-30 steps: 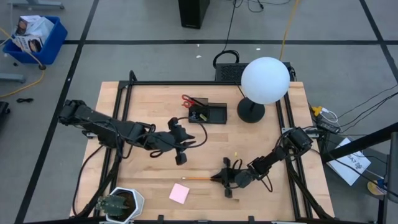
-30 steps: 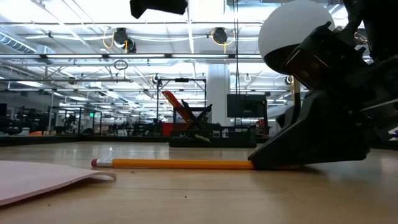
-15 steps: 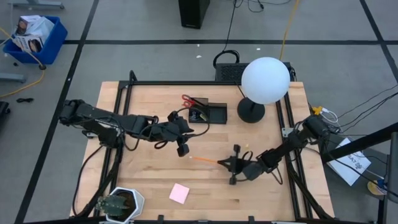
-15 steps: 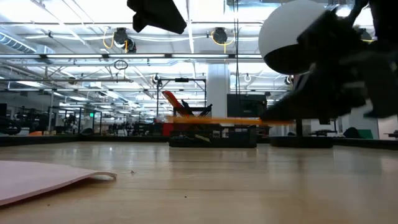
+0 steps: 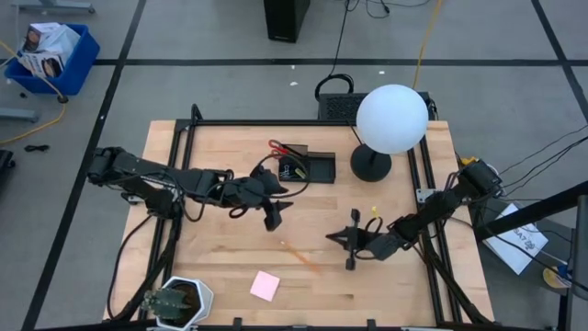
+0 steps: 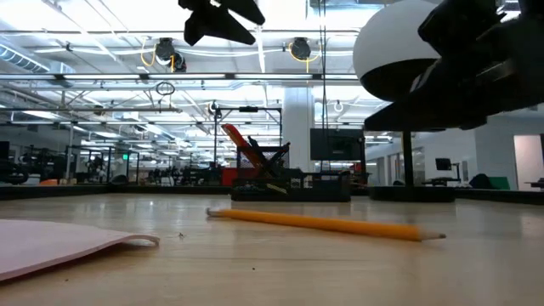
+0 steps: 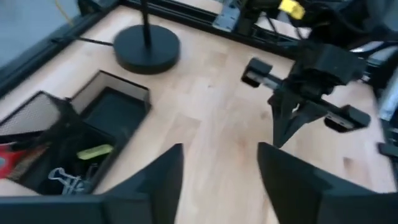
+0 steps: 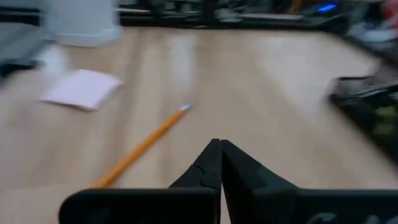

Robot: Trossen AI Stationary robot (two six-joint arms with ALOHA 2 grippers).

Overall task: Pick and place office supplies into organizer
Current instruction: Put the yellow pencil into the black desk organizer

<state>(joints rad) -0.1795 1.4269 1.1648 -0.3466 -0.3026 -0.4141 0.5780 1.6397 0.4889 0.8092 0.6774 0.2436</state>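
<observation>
Pencil lies flat on the tabletop, just ahead of the right claw, whose fingers are pressed together on nothing (tips pointing toward it). Beyond the pencil sits the pink sticky-note pad. Left claw hangs with fingers apart, empty, beside the black organizer holding the red-handled scissors.

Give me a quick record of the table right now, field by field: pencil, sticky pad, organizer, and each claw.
pencil: lying loose on the table, held by neither claw
sticky pad: pink, flat near the front edge
organizer: black tray at the back, red scissors inside
left claw: open, empty, raised near the organizer
right claw: shut, empty, raised beside the pencil
lamp: white globe, right of the organizer
</observation>
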